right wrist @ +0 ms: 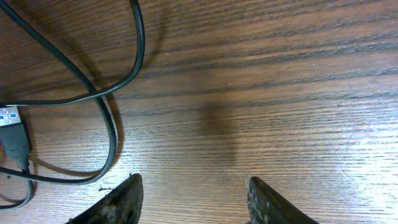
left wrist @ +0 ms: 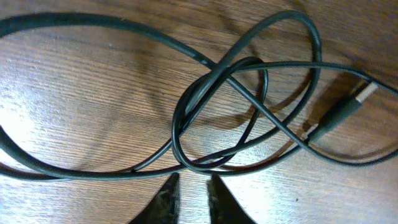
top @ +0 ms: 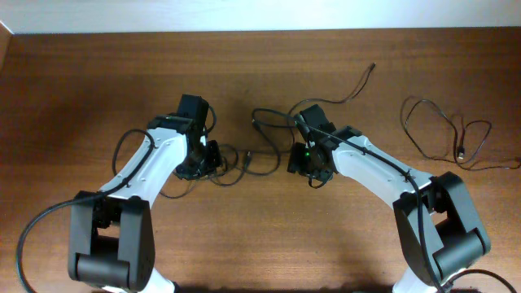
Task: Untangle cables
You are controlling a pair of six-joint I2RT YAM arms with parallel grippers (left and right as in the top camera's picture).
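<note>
Even, warm room light, wrist views crisp on the wood and soft at the bottom edge
From overhead the table [top: 260, 244] is evenly lit, with faint soft shadows beside the robot arms [top: 155, 163] and no glare. In the left wrist view a pale sheen crosses the wood at left, and the cables [left wrist: 249, 106] throw blurred shadows just beneath themselves. In the right wrist view the grain is sharp, a dim smudge of shadow sits mid-frame, and the right gripper [right wrist: 193, 202] has dark, unfocused fingertips [right wrist: 118, 202]

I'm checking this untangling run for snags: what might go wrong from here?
The left end effector has its fingers close together just short of the knotted loops; it may close on nothing, or a pull could tighten the knot. The right end effector is open over bare table, beside the cable, and may miss it.
</note>
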